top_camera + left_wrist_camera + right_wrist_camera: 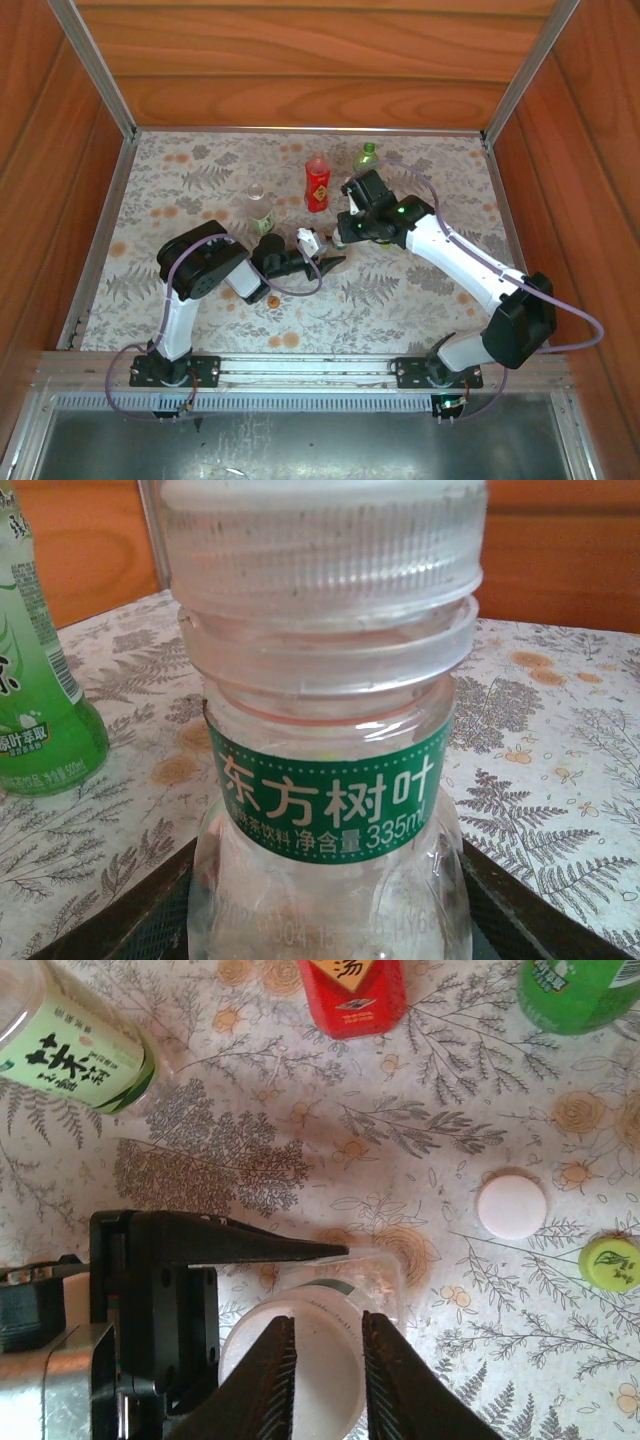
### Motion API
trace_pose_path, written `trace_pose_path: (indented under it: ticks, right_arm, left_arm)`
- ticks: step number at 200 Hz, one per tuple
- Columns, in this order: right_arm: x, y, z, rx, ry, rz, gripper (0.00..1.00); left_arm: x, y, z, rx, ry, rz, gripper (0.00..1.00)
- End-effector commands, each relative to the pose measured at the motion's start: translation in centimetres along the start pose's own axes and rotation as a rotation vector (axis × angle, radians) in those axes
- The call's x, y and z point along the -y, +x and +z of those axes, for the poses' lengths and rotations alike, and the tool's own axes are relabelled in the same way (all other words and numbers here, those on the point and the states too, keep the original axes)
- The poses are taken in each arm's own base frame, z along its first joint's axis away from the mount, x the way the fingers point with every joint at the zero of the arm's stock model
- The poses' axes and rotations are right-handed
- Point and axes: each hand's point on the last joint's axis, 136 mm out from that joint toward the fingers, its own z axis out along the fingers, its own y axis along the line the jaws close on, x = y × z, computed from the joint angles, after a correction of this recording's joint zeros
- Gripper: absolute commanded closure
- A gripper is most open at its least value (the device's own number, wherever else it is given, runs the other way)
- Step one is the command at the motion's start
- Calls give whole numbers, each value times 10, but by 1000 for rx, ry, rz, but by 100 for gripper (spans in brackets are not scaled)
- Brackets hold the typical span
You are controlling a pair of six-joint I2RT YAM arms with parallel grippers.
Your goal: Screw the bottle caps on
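Observation:
My left gripper (325, 905) (303, 250) is shut on the body of a clear bottle with a dark green label (330, 800) and holds it upright. A white ribbed cap (320, 550) (300, 1360) sits on its neck. My right gripper (328, 1325) (345, 232) hovers right above that cap, its fingers a narrow gap apart with nothing between them. A loose white cap (511, 1206) and a yellow-green cap (611, 1264) lie on the cloth to the right. Behind stand the red bottle (317, 183), the green bottle (366, 158) and a second clear bottle (260, 210).
A fern-and-flower patterned cloth (420, 180) covers the table. Wooden walls (300, 60) with metal rails close it in at the back and sides. A green bottle (40, 710) stands close at the left of the left wrist view.

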Motion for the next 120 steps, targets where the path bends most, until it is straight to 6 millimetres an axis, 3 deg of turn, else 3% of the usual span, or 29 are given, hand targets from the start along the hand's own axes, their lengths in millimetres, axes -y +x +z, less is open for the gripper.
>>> trace_pose_path:
  ticks: [1,53,120]
  right_arm:
    - [2,47,12,-203,-32,-4,72]
    - [-3,42,14,-210,-126,10,76]
    - [-8,65,9,-249,-245,49,84]
  left_arm:
    - [7,3,-2,-11,30,-27,44]
    - [8,1,-3,-8,32,-30,44]
    - [5,-1,-2,-3,20,-42,44]
